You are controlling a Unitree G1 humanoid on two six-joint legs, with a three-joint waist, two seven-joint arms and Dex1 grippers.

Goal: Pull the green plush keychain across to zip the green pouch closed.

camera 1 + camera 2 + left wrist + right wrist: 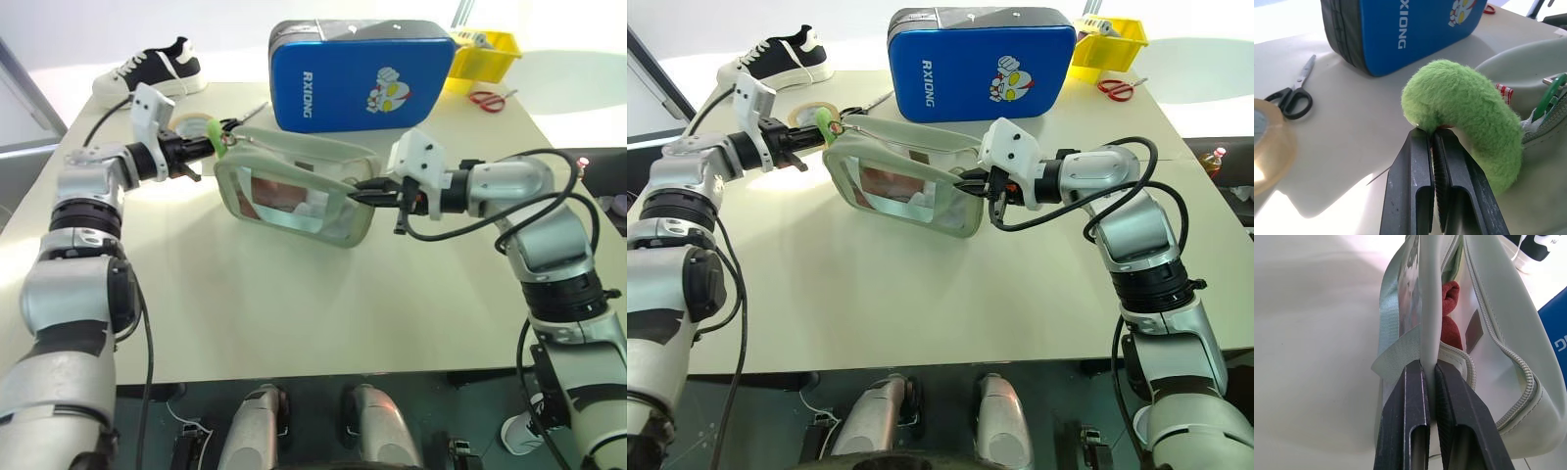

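Left eye view: pouch (299, 191) upright at mid-table (294, 313), clear window toward the camera, pinched at both ends. At its left corner, left gripper (217, 143) clamped on the keychain (225, 140); at its right end, right gripper (359, 193) shut on the pouch's edge. Behind it, blue case (358, 76) standing on edge; further back, sneaker (152, 67) left, yellow bin (485, 54) and red scissors (487, 98) right. Left wrist view: black fingers (1415, 186) pressed together on the lower rim of the keychain's fuzzy loop, zipper teeth and a green ring just beside it; black scissors (1293, 93) and tape roll (1268, 142) flat on the table, blue case beyond. Right wrist view: fingers (1405, 421) closed on a pale fabric edge at the pouch's end, zipper track curving past, red-brown contents visible through the window.
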